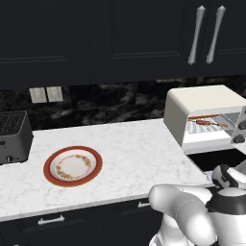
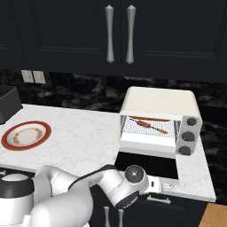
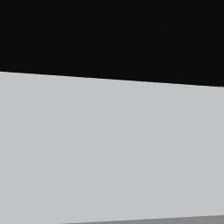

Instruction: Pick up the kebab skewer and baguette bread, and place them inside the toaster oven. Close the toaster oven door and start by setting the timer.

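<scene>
Two foods already lay on the rack inside the toaster oven [image 2: 159, 124]: the kebab skewer [image 2: 154, 127] and, behind it, the baguette [image 2: 149, 118]. Its door [image 2: 148, 166] hung open, flat over the tabletop [image 2: 84, 137] edge. Closing it seemed the step in hand; the pincer, spread wide, sat low beneath it. Next, lift the door. The plate [image 1: 72, 166] held nothing.
</scene>
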